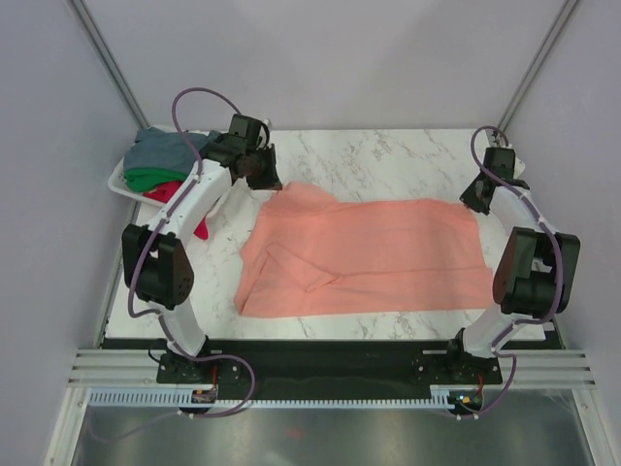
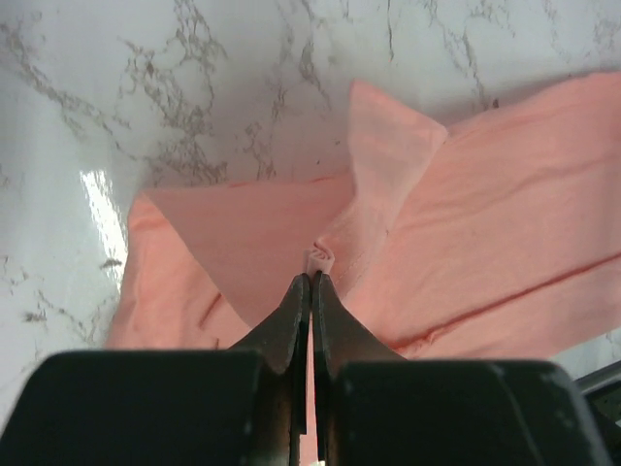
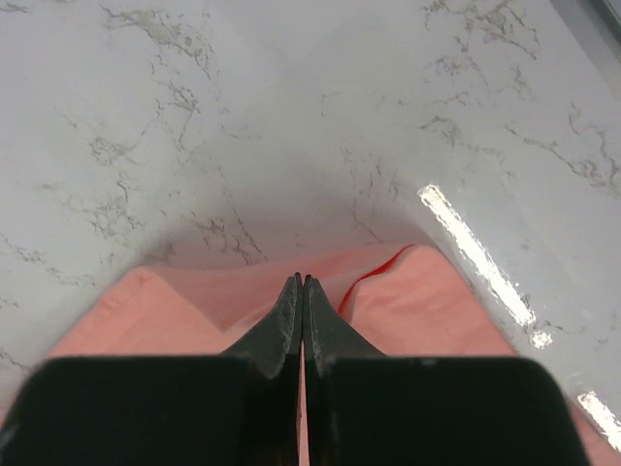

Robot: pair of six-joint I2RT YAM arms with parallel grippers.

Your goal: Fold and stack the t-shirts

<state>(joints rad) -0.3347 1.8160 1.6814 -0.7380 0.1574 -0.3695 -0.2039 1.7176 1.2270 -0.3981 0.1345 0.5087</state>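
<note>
A salmon-pink t-shirt (image 1: pixel 374 254) lies spread across the marble table. My left gripper (image 1: pixel 264 181) is at its far left corner and is shut on a small pinch of the cloth, which pokes out past the tips in the left wrist view (image 2: pixel 311 277). My right gripper (image 1: pixel 475 200) is at the far right corner; its jaws are shut and the cloth (image 3: pixel 194 301) tents up around them (image 3: pixel 302 281). A grey-blue shirt (image 1: pixel 167 147), a green shirt (image 1: pixel 150 178) and a red shirt (image 1: pixel 167 191) are heaped at the far left.
The heaped shirts sit in a white basket (image 1: pixel 117 181) at the table's far left edge. Bare marble (image 1: pixel 388 160) shows beyond the pink shirt. Frame posts stand at both back corners. The black base rail (image 1: pixel 320 351) runs along the near edge.
</note>
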